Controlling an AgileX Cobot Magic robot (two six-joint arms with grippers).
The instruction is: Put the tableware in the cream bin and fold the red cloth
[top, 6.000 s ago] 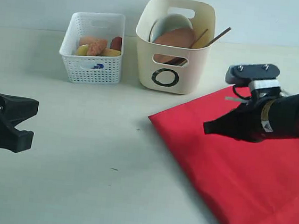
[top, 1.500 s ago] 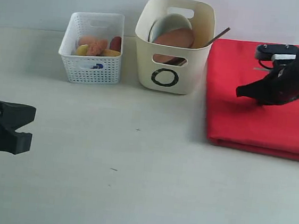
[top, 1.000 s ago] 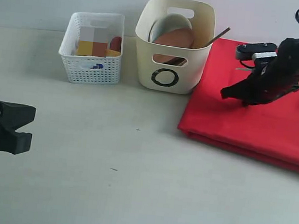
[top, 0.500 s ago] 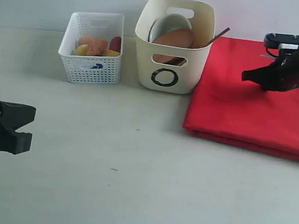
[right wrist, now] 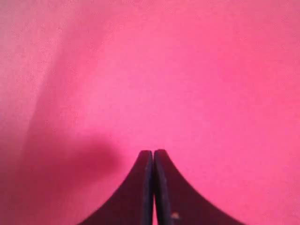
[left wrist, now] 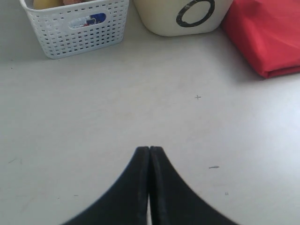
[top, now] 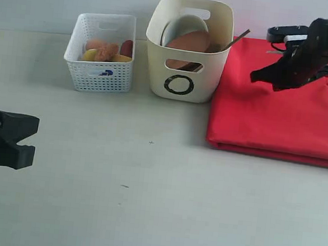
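Observation:
The red cloth [top: 281,121] lies folded in a thick rectangle right of the cream bin [top: 186,49], its near edge doubled over. In the bin stand a pale bowl [top: 183,28] and a round brown wooden plate [top: 190,42], with a dark stick-like handle [top: 236,38] poking out over the rim. My right gripper [top: 254,78] hovers shut over the cloth's far left part, nothing between its tips; its wrist view fills with red cloth [right wrist: 187,70]. My left gripper [top: 30,135] rests shut and empty at the table's left edge, seen closed in its own view [left wrist: 149,150].
A white perforated basket [top: 101,54] with food stands left of the cream bin. The left wrist view shows that basket [left wrist: 75,28], the bin's base with its black ring [left wrist: 194,11] and the cloth's corner [left wrist: 269,37]. Bare table lies in front.
Over six seconds the cloth went from a spread sheet to a folded stack beside the bin. In the last half second my right gripper moved left and slightly up. The left arm stayed still.

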